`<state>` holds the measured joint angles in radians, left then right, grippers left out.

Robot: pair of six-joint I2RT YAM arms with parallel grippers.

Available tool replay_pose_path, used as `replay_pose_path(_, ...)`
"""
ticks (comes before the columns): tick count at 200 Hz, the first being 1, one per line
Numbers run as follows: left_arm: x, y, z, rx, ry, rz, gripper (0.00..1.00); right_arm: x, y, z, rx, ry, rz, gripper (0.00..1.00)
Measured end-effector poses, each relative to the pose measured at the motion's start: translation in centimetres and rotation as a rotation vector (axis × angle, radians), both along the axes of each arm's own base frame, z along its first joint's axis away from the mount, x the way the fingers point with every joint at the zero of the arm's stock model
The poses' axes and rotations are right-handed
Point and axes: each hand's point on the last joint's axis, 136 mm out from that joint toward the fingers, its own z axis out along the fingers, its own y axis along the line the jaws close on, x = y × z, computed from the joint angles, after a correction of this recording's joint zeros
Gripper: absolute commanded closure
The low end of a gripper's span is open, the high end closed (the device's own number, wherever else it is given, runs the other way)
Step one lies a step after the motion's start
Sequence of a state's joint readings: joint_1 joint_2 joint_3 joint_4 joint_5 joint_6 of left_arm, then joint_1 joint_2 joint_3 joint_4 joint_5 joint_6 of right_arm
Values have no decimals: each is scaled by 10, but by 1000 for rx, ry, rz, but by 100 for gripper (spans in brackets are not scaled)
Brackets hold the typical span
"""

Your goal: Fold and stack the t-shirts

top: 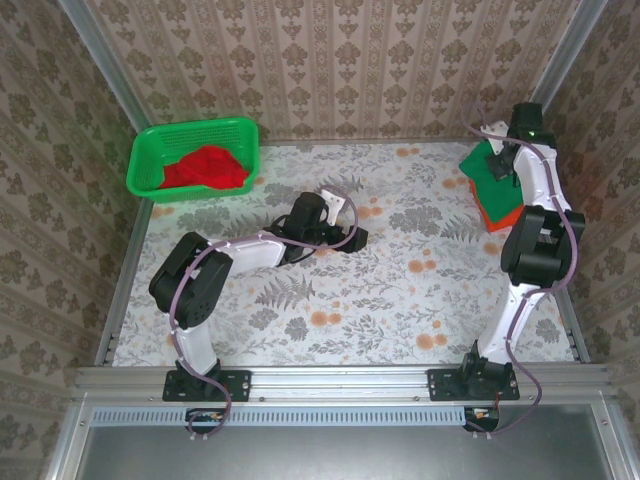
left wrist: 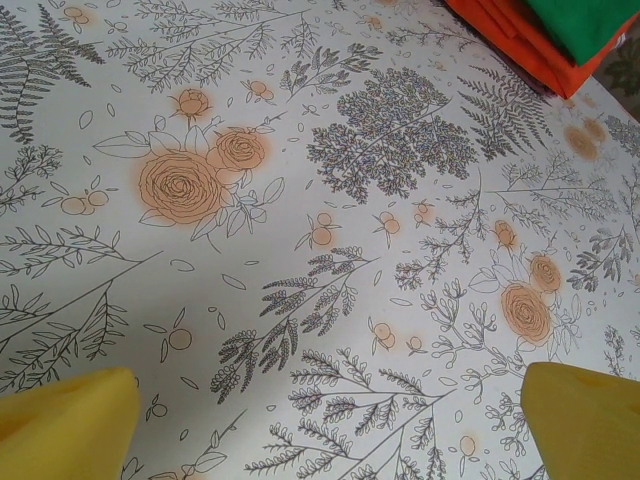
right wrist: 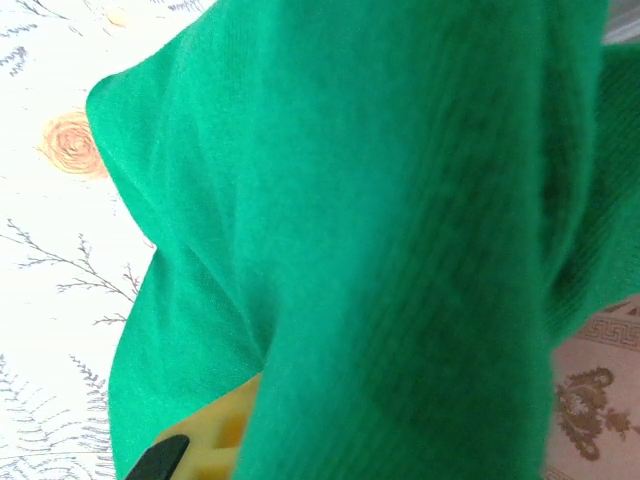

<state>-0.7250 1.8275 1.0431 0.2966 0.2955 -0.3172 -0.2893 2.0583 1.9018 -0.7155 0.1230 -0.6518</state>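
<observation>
**Item 1, dark green t-shirt** (top: 488, 163): at the far right corner of the surface (top: 400, 290), lying over the orange-red t-shirt (top: 492, 208), which is folded flat beneath it. In the right wrist view its cloth hangs in thick, bunched folds right against the fingers.

**Item 2, right tool** (top: 497, 148): pressed together, by the look of it pinching a fold of the dark green t-shirt. The cloth hides the exact bite.

**Item 3, left tool** (left wrist: 325, 435): spread wide and holding nothing, low over bare surface near the middle, well apart from the stack.

**Item 4, red t-shirt** (top: 205, 168): crumpled in the green basket (top: 190, 128) at the far left corner, not yet folded.

**Step in hand, as judged:** setting the green shirt squarely on the orange-red one.

**Handling notes for you:**
- Lower the cloth until it rests flat before you let go. Soft knit is likely to slump open if dropped from height.
- Line its edges up with the shirt below.
- Draw the tool away straight and slowly, so that no finger drags the top layer off.
- Keep your left arm clear of the stack. The basket is probably its next call.
</observation>
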Motion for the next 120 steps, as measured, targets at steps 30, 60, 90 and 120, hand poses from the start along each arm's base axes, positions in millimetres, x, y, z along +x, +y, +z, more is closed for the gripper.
replay_pose_path(30,0,0,-1,-2,1,-2,0,-3,-14,-14,10,23,-26,100)
replay_pose_path(60,0,1,0,-8,8,-3,0,-3,-25,-26,9,38,-50,84)
replay_pose_path(90,1,2,0,-11,10,-4,0,1,-36,-29,-23,30,-88,33)
replay_pose_path(120,1,3,0,-15,16,-1,0,4,-49,-20,-85,4,-129,15)
